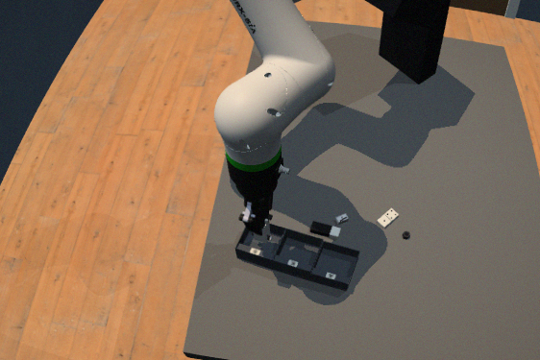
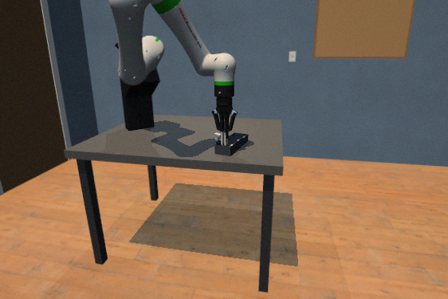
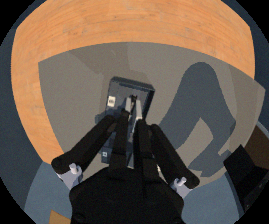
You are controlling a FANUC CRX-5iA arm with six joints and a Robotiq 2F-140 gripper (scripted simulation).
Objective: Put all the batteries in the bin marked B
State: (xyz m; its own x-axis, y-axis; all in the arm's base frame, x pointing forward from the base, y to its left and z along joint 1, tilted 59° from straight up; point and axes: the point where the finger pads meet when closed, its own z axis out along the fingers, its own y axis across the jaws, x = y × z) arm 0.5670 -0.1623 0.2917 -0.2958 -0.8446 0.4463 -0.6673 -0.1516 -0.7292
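A black tray of three bins (image 1: 298,257) lies near the table's front left; each compartment has a small white label that I cannot read. My gripper (image 1: 261,232) (image 2: 223,138) points straight down over the leftmost compartment (image 1: 257,245). It is shut on a small dark cylinder, seemingly a battery, held upright just above the bin. The cylinder also shows as a dark thing between the fingertips in the wrist view (image 3: 133,106), over the bin's end compartment (image 3: 128,99). The other compartments look empty.
Behind the tray lie a black block with a grey end (image 1: 325,229) and a small grey piece (image 1: 341,218). Further right lie a white domino (image 1: 388,217) and a small black round thing (image 1: 405,235). The arm's black base (image 1: 415,22) stands at the far end.
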